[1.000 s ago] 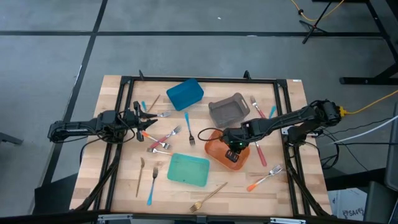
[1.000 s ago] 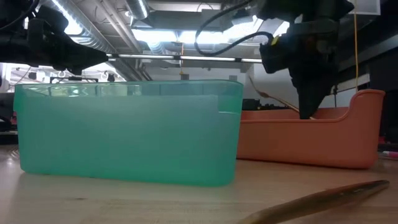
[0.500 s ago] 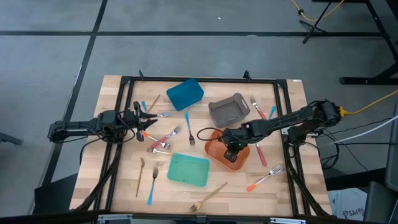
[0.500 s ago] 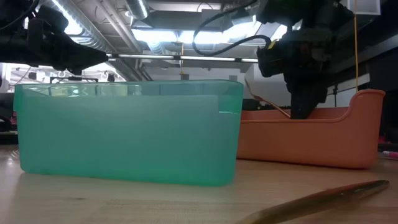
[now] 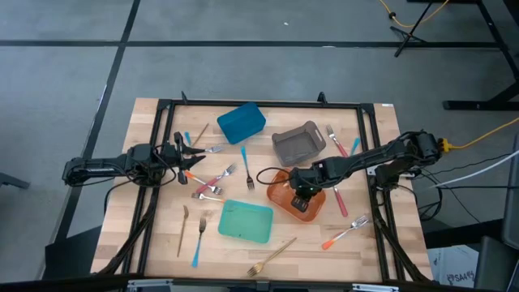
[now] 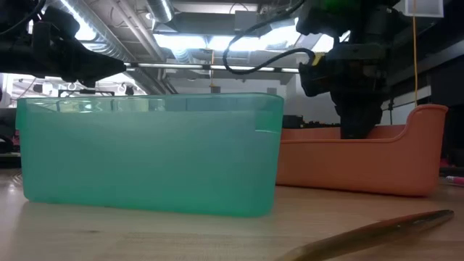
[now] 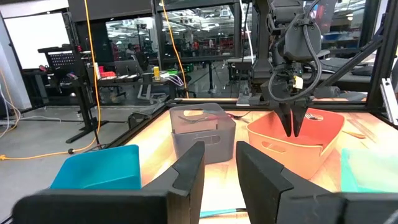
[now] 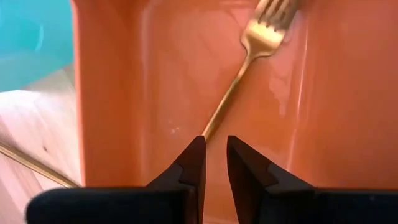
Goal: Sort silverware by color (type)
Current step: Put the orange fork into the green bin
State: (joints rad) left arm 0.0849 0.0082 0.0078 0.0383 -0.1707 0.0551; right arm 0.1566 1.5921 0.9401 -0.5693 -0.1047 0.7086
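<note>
Now the right gripper [image 5: 302, 193] hangs inside the shallow orange plastic bin [image 5: 280, 197], fingers pointing down, and its wrist view shows them set narrow with a slim gap, the end of an all-gold metal fork's [image 8: 249, 59] handle lying just at their tips, the fork flat on the bin floor and angled toward a far corner. Whether the fingers touch that handle I cannot tell; the fork rests on the bin rather than hanging, so it looks set down there as the place for gold pieces. Beside the orange bin sit a grey plastic bin [image 5: 298, 143] and a teal plastic bin [image 5: 246, 221], with a blue plastic bin [image 5: 241, 122] farther off beyond the grey one, presumably one per colour. The rest of the silverware lies loose on the wooden table [image 5: 154, 235]: a pink-handled fork [image 5: 336, 199] just beside the orange bin, an orange-handled fork [image 5: 344, 233] near it, a gold fork [image 5: 272, 257] past the teal bin, and a scatter well apart near the left gripper [image 5: 188, 156]. That gripper waits well above the scatter, fingers narrowly parted and empty.
</note>
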